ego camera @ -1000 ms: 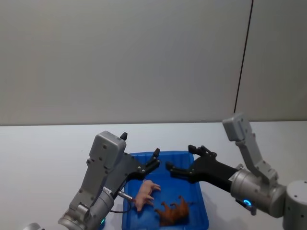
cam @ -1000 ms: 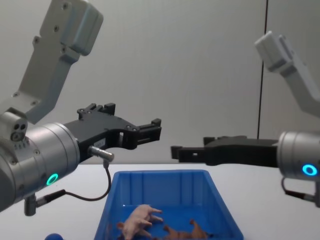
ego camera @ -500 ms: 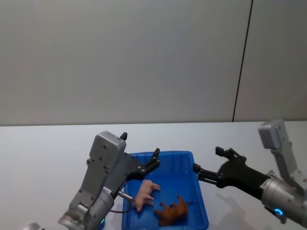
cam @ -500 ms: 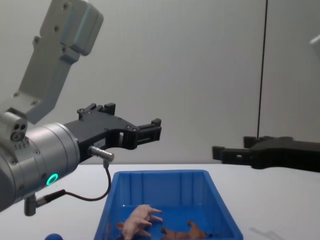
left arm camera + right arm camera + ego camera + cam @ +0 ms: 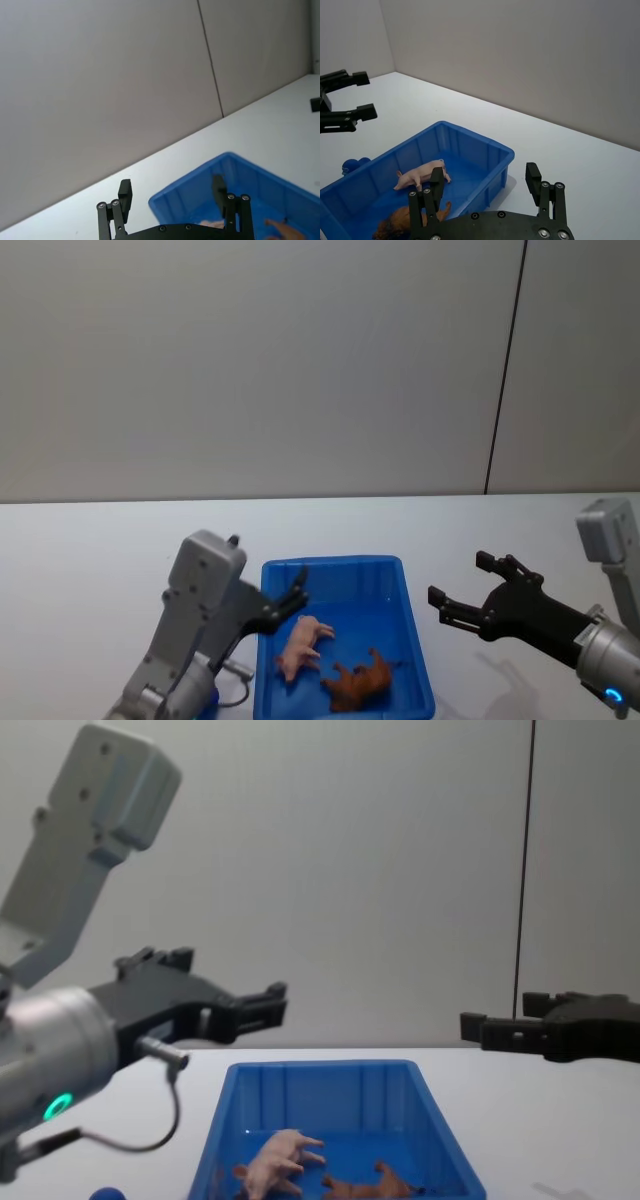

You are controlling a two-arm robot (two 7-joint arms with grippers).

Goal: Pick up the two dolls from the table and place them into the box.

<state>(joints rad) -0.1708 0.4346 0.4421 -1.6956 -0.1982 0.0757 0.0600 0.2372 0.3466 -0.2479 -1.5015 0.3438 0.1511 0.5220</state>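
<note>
Beside the box [image 5: 330, 563], left claw [image 5: 290, 602] and right claw [image 5: 460, 580] gape wide, empty.

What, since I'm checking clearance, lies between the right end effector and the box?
Bare table separates right end effector from box, per head view.

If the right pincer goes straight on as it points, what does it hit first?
Likely nothing close: seen from the chest, the right pincer points level above the box, so it should pass over it. The left pincer lies beyond, perhaps off-line; depth unclear.
</note>
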